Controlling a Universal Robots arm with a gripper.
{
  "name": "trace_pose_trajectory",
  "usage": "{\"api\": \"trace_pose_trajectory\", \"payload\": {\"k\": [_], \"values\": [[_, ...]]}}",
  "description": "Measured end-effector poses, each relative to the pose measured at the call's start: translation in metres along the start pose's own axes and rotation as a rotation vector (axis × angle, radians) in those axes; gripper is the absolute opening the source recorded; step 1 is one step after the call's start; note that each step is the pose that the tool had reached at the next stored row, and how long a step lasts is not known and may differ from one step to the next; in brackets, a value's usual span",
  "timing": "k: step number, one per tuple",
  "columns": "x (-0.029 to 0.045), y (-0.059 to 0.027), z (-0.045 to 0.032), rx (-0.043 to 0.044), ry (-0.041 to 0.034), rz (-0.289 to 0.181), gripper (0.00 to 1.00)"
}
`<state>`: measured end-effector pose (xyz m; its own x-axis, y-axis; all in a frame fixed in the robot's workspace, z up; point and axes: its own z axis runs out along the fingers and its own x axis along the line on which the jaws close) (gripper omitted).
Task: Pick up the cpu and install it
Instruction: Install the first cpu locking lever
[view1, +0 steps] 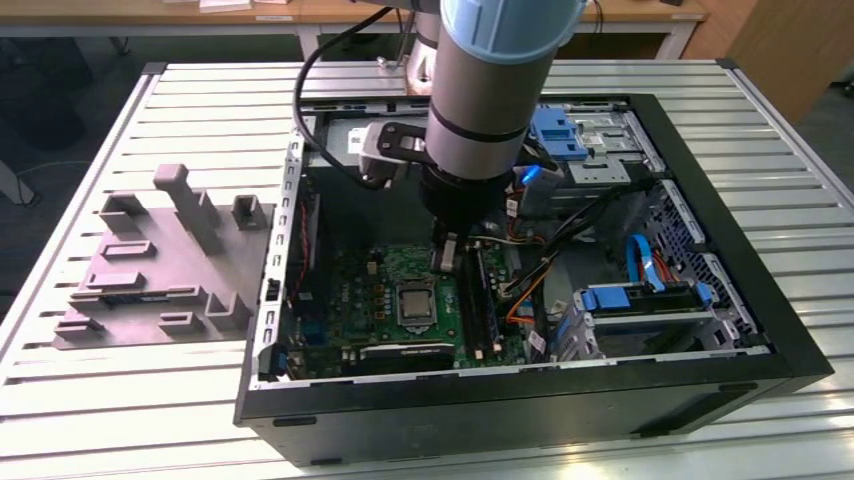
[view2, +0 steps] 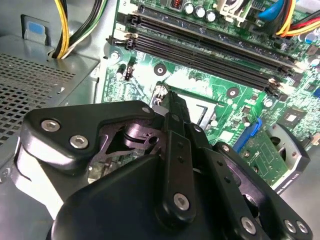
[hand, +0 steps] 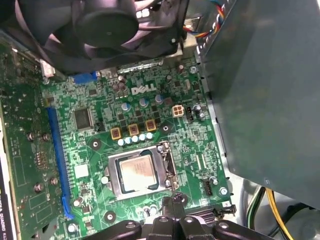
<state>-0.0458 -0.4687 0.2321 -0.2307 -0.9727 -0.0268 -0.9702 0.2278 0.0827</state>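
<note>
Slatted table (view1: 120, 400) carries your open computer case (view1: 747, 330); first wrist view shows the cpu (hand: 138, 173) seated in its socket, beside your gripper (hand: 175, 200), its fingers pressed together, empty.

You are looking at one open computer case (view1: 747, 330) | one green motherboard (hand: 165, 125) | one cpu (hand: 138, 172) in its socket | one gripper (hand: 173, 200) | one grey fixture tray (view1: 147, 270) | one cooling fan (hand: 105, 22)
</note>
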Motion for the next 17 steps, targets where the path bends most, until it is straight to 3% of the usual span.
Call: {"api": "trace_pose_trajectory", "payload": {"k": [12, 17], "values": [[0.0019, 0.0003, 0.0016, 0.0003, 0.0107, -0.109, 0.11], [0.0023, 0.0004, 0.0023, 0.0024, 0.0346, -0.131, 0.11]]}}
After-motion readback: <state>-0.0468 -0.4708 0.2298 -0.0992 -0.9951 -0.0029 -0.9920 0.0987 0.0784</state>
